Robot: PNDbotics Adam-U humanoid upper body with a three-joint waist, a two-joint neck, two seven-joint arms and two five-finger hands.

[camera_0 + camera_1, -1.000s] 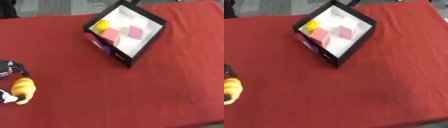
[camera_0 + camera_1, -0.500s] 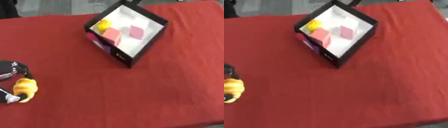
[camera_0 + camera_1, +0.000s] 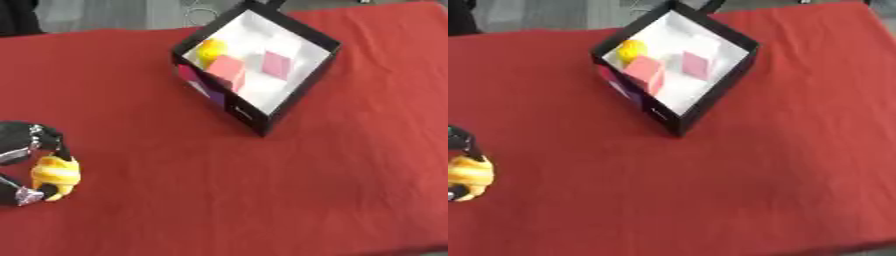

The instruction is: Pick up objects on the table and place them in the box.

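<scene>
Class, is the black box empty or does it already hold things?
Not empty: the box holds a yellow object and two pink blocks on its white floor.

Box (image 3: 289, 107) at the table's (image 3: 350, 190) far middle, three small objects inside, left robot hand (image 3: 26, 150) holding a striped object (image 3: 54, 172) at the near left edge

Table covered in red cloth (image 3: 350, 190). Black box (image 3: 302, 87) with white inside resting at about twelve o'clock, turned corner-on. Yellow striped object (image 3: 54, 172) at nine o'clock.

table: red cloth (image 3: 350, 190) covers the whole top, a few soft creases
floor: grey strip (image 3: 114, 15) beyond far edge
light: even, no hard shadows
</scene>
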